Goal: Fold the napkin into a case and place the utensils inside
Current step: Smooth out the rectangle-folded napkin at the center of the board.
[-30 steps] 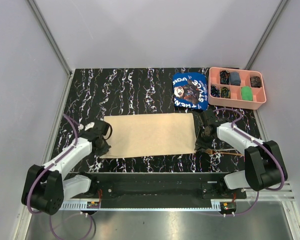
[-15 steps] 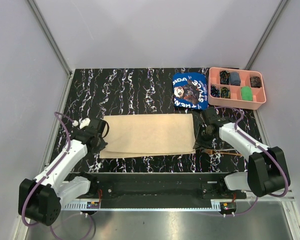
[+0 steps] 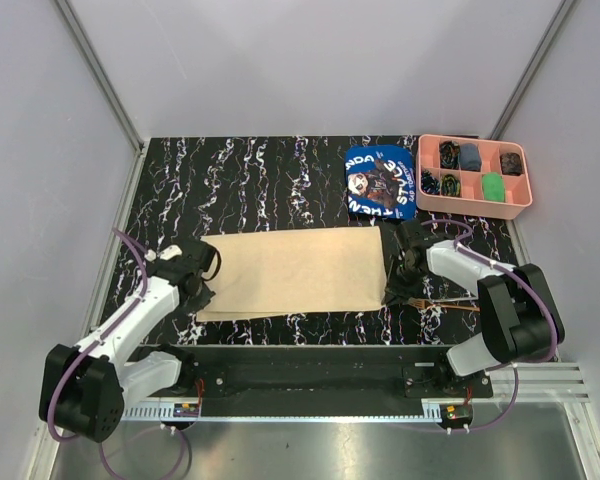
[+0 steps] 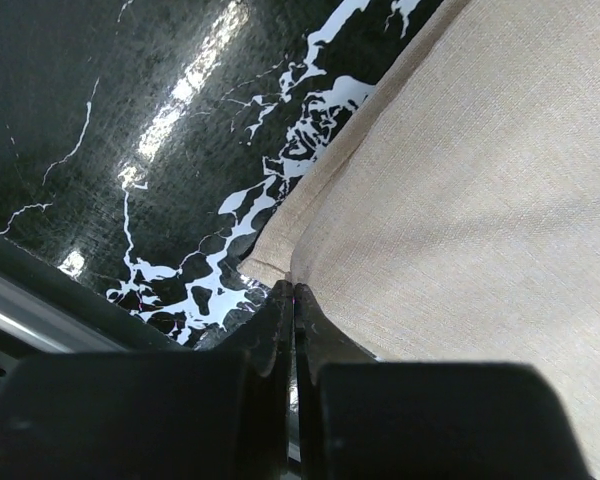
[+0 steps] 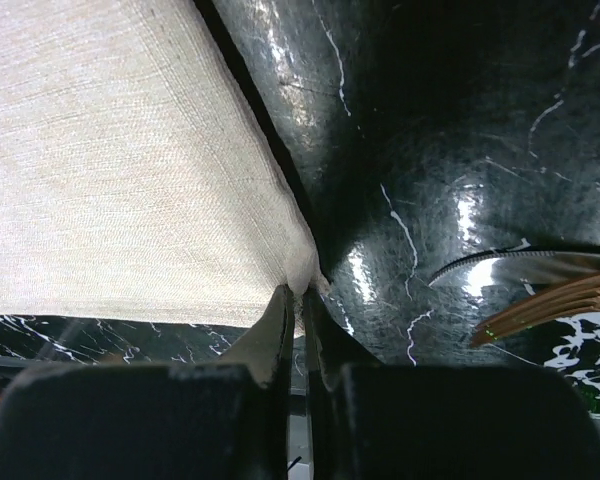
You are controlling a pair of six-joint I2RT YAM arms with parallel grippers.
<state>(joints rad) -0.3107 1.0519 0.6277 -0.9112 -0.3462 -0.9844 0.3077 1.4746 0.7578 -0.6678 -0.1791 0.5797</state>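
The napkin is soft and light (it will sag), so the left gripper and the right gripper each pinch a corner tightly

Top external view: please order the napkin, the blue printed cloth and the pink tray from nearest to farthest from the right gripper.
1. napkin, its corner held in the right gripper
2. blue printed cloth, just behind
3. pink tray, far right corner

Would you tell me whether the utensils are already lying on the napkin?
No, the utensils lie on the bare table, just off the right edge of the napkin.
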